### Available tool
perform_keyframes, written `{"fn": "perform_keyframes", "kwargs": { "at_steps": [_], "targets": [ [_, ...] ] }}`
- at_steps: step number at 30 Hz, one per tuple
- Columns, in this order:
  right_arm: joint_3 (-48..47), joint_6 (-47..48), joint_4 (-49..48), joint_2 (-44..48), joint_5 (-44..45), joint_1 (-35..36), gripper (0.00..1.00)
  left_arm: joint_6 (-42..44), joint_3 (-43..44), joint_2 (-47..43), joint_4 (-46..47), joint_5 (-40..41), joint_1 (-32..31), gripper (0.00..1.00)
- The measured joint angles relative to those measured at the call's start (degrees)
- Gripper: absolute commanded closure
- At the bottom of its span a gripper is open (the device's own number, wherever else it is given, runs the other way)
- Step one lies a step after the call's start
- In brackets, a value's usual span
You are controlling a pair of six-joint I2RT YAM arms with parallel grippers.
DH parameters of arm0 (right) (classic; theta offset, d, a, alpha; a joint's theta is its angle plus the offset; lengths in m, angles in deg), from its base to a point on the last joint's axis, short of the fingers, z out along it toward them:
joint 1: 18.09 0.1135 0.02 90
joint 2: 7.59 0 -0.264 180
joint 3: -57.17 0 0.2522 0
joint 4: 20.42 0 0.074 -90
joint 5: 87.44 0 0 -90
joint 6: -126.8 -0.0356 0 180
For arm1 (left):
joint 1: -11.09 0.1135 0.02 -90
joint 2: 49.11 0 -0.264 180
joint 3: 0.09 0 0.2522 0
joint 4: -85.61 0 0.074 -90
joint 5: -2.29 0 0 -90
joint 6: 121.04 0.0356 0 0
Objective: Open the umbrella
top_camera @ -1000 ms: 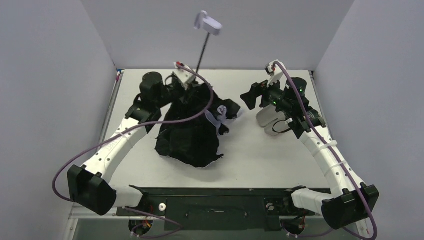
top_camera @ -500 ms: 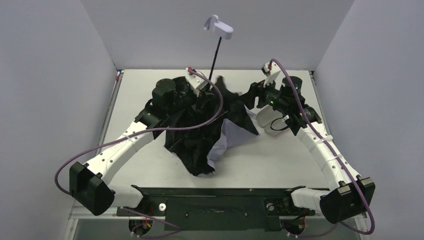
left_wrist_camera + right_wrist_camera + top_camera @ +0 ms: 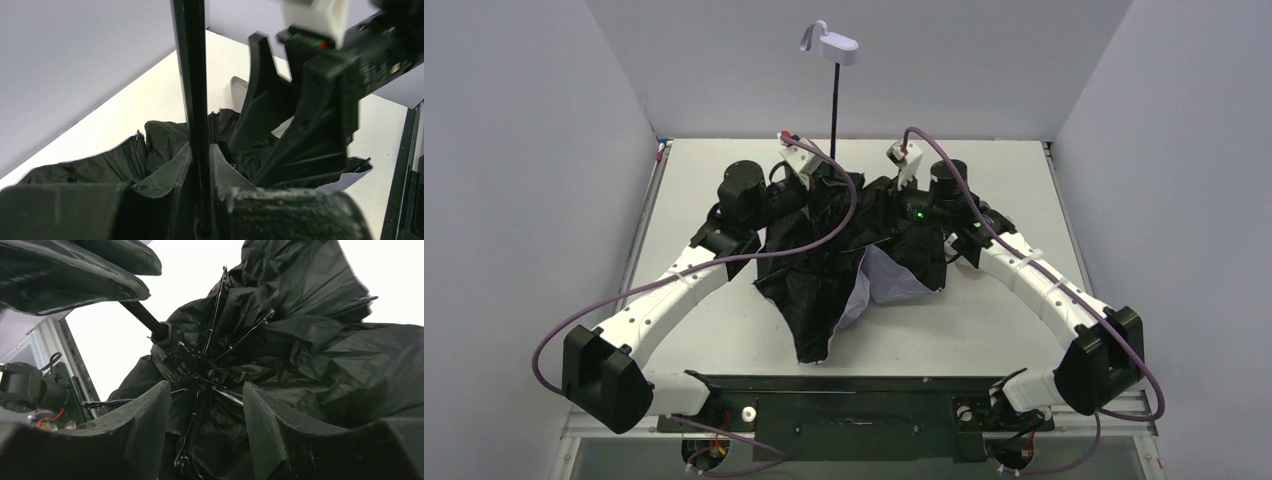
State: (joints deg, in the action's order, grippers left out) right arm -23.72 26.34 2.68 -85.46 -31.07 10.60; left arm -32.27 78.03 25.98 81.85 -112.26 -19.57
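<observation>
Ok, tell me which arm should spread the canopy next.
Right. The left gripper is shut on the umbrella's shaft, steadying it; the right gripper is open, its jaws facing the ribs under the canopy.

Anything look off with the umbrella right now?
The umbrella stands upside down: handle high in the air, canopy crumpled on the table, black underside up with one lavender panel flopped out. Left gripper clamps the shaft; right gripper hangs open over the tangled ribs.
</observation>
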Motion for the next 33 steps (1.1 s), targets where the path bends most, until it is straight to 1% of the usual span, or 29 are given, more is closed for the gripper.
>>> {"fn": "perform_keyframes", "kwargs": {
  "at_steps": [4, 7, 10, 14, 15, 18, 21, 24, 29, 33],
  "targets": [
    [0.0, -1.9, -1.2, -4.3, -2.5, 1.7, 0.52, -0.7, 0.0, 0.0, 0.5, 0.3, 0.0, 1.00],
    [0.4, 0.2, -0.1, -6.1, -4.4, 2.7, 0.50, -1.5, 0.0, 0.0, 0.6, 0.8, 0.3, 1.00],
    [3.4, 7.9, 3.1, -6.0, -5.2, 3.7, 0.48, -2.6, 0.1, 0.0, 0.5, 1.0, 1.4, 1.00],
    [8.9, 20.3, 9.2, -5.9, -3.7, 4.4, 0.38, -3.7, 0.8, 0.0, -0.1, 1.1, 3.7, 1.00],
    [9.9, 22.5, 10.4, -5.9, -3.2, 4.4, 0.35, -3.8, 1.0, 0.0, -0.4, 0.9, 4.0, 1.00],
    [11.3, 28.1, 13.6, -5.9, -1.9, 3.8, 0.30, -3.5, 1.5, 0.0, -1.7, -1.0, 4.9, 1.00],
    [11.1, 28.9, 15.6, -4.6, -1.7, 1.2, 0.25, 0.2, 1.8, -0.1, -2.8, -3.6, 5.2, 1.00],
    [9.1, 25.8, 16.0, -2.1, -1.9, -2.1, 0.21, 6.5, 2.3, -0.7, -4.8, -5.8, 5.2, 1.00],
    [1.9, 18.5, 12.9, 3.5, -1.5, -7.5, 0.16, 19.3, 5.9, -1.4, -11.6, -9.4, 5.2, 1.00],
    [-5.2, 14.3, 10.3, 6.8, 0.5, -9.3, 0.08, 28.8, 7.4, -2.2, -15.5, -10.8, 5.2, 1.00]
  ]
}}
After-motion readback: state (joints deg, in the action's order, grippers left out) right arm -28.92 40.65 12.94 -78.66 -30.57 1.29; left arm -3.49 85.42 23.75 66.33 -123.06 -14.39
